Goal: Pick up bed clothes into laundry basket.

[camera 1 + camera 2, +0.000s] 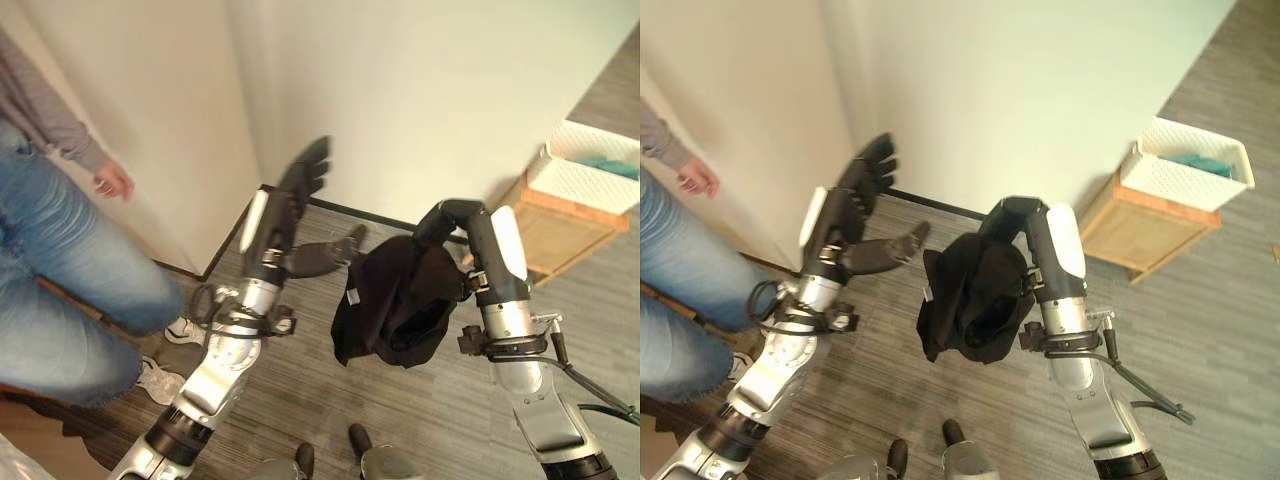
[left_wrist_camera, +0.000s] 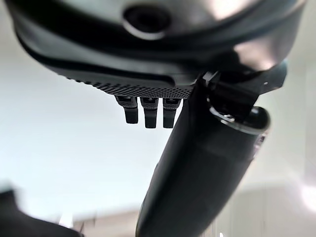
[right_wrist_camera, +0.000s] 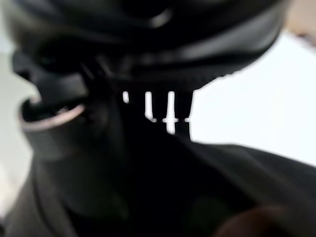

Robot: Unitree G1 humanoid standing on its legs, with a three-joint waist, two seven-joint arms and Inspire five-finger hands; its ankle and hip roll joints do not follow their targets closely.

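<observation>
Carrying is the step in hand, by the look of it. The right robot hand (image 1: 1012,215) is curled over the top of a dark garment (image 1: 975,298), which hangs bunched beside the forearm, well clear of the wood-look floor (image 1: 1200,330). The left robot hand (image 1: 303,180) is raised just across from the garment with fingers straight and thumb stuck out toward it, holding nothing.

The white laundry basket (image 1: 1160,172) is well apart from the garment, on the right arm's side, sitting on a low wooden stand (image 1: 1140,235) by the wall, with something teal already inside. So the next move probably calls for turning and walking that way, getting the garment above the basket rim, then letting the fingers go. A person in jeans (image 1: 60,270) stands beyond the left arm, on the side away from the basket.

As for writing: a small pale tag shows on the garment's edge, too small to read.
</observation>
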